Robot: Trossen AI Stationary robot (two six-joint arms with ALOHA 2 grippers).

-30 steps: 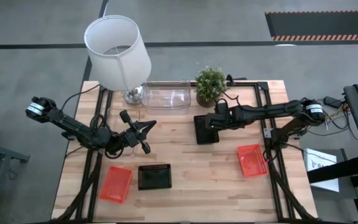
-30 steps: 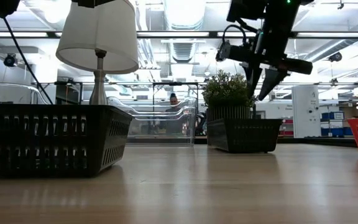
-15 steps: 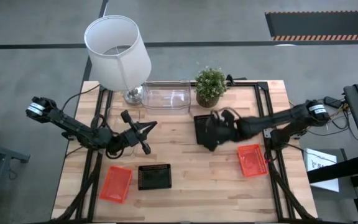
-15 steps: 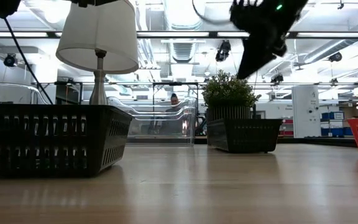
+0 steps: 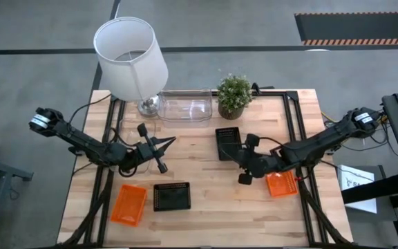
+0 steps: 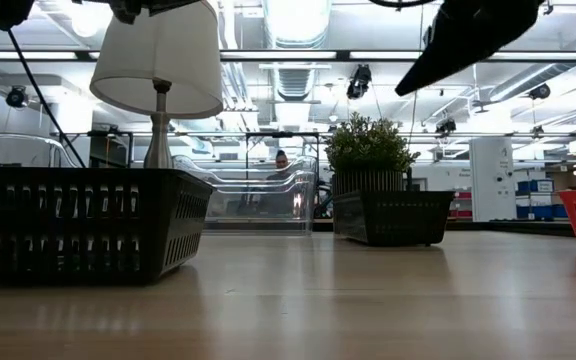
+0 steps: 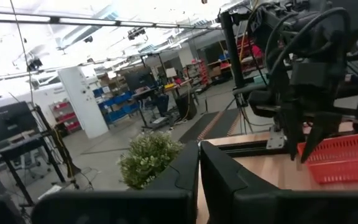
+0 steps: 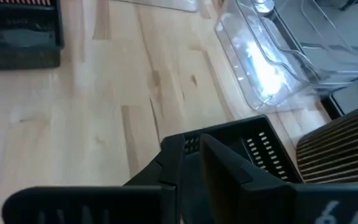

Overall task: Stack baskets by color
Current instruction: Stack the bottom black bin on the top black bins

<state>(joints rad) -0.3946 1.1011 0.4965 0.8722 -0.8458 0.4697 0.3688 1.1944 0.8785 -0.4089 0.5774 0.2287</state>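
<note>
One black basket (image 5: 228,140) rests on its base at the table's middle, and a second black basket (image 5: 171,196) sits near the front. An orange basket (image 5: 128,204) lies at the front left. Another orange basket (image 5: 280,184) lies at the right, partly under my right arm. A clear basket (image 5: 185,108) stands at the back. My right gripper (image 5: 238,158) hovers shut and holding nothing by the middle black basket's near right corner (image 8: 253,144). My left gripper (image 5: 170,142) hangs shut and holding nothing left of centre.
A white lamp (image 5: 130,54) stands at the back left and a potted plant (image 5: 233,93) at the back centre, just behind the middle black basket. Bare wood lies between the two grippers and along the front centre.
My right gripper has drawn away from above the middle black basket toward the table's near edge and a little right, rolling about its own axis. That basket has stayed in place. My left gripper has rolled slightly without shifting.
</note>
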